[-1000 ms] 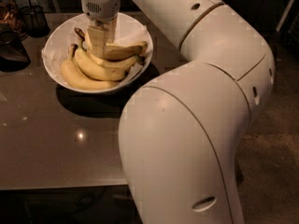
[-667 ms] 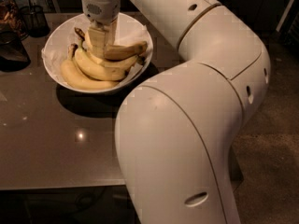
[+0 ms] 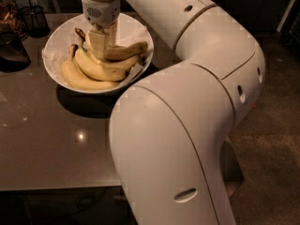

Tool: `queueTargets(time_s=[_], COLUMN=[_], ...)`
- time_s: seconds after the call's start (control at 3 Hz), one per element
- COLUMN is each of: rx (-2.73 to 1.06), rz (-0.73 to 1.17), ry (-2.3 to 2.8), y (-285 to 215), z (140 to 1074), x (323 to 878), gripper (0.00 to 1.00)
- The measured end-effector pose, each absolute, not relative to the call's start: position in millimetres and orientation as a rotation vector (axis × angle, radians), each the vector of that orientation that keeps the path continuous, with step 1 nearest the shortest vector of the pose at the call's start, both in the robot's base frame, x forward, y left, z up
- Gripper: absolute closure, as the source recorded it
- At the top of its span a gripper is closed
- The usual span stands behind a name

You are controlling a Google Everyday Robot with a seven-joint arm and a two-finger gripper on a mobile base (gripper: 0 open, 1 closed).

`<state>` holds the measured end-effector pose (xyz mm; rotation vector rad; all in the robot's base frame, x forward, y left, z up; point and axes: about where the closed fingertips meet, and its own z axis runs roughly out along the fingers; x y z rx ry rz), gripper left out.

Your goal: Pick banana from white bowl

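The white bowl sits at the back left of the table, lined with crumpled white paper. A bunch of yellow bananas lies in it, and one browner banana rests on top, pointing right. My gripper hangs straight down from the white wrist into the bowl. It is right at the left end of the top banana and touches the bunch. The part of the banana under the gripper is hidden.
My large white arm fills the right and front of the view and hides much of the grey table. A dark wire-mesh cup and a dark object stand at the far left, beside the bowl.
The gripper stays at the same spot on the bananas in the bowl. The arm's elbow has shifted slightly. The bananas have not moved.
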<state>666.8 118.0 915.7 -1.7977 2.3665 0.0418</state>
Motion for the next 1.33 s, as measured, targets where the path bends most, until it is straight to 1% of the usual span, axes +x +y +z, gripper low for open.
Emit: queueTargets(time_s=[0.33,0.67,1.0,1.33], rx=[-1.798,-1.776,-1.776,-1.775], rz=[0.042,0.008,-0.008,-0.008], ry=[2.367,2.366,2.37,2.368], y=[118,111,107,108], z=[918,922,920,920], x=[667,664,660,660], gripper=[0.69,0.93,1.0,1.0])
